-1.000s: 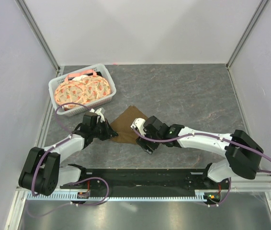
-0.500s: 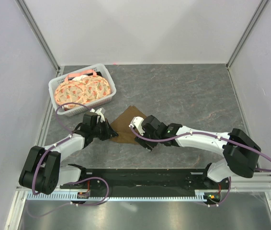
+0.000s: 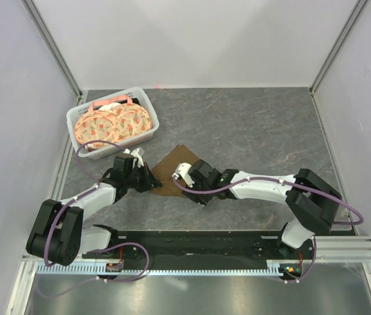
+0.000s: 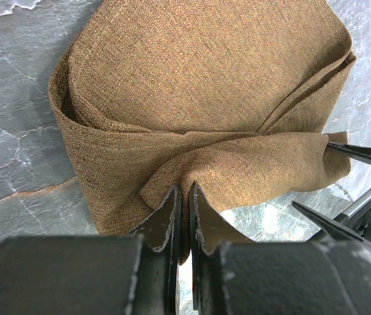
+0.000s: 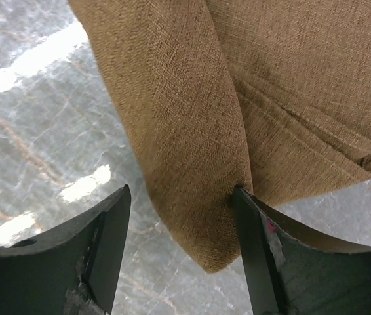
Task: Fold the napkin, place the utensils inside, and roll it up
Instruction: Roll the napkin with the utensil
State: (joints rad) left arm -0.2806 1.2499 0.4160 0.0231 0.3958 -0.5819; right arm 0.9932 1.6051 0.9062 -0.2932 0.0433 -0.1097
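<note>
My left jaws are pinched almost flat together on a raised fold at the near edge of the napkin [image 4: 198,85]. The brown cloth bunches up out of the nip and spreads away beyond the tips in overlapping layers. My right jaws stand wide apart, astride a folded corner of the same cloth. That corner touches the inner face of one finger [image 5: 257,249] and sits clear of the other, so nothing is gripped there. From above, the two sets of jaws face each other across the napkin, which lies between them on the grey desk [image 3: 257,125]. Beyond my left jaws and off to their left sits a white basket [image 3: 133,139] holding an orange-patterned cloth bag.
</note>
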